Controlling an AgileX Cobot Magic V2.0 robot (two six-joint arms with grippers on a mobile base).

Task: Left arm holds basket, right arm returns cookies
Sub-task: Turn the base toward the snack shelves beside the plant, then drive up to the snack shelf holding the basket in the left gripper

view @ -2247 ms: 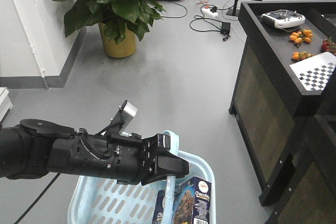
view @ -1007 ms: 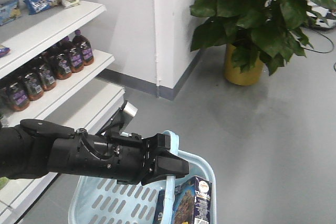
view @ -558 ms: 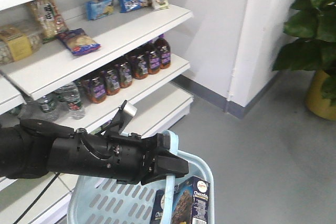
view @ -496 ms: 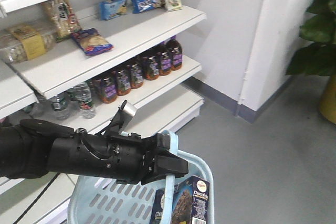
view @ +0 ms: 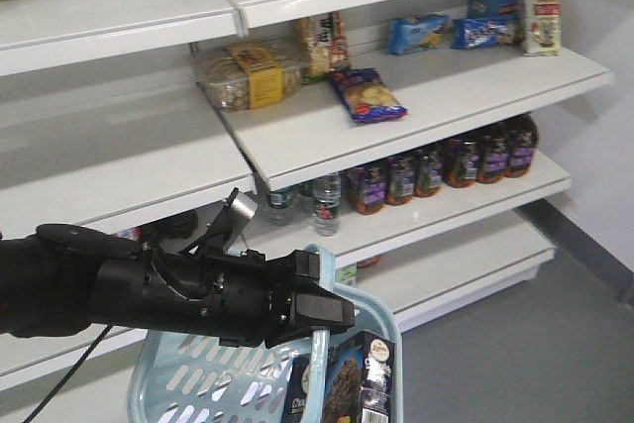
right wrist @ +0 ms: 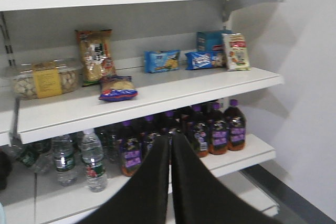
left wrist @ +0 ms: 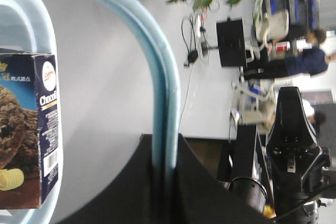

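Before shelves (view: 446, 96), cookies (view: 362, 383) upright in basket (view: 163, 369), left jaws clamping handle (left wrist: 165, 103), right jaws closed.

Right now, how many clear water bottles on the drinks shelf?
2. The left water bottle and the right water bottle stand side by side, left of the dark drink bottles. More may be hidden further left, where the view is unclear.

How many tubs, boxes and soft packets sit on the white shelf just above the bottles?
Clear plastic tub with yellow label: 1
Blue cardboard box: 1
Soft snack packets: 5
Total: 7
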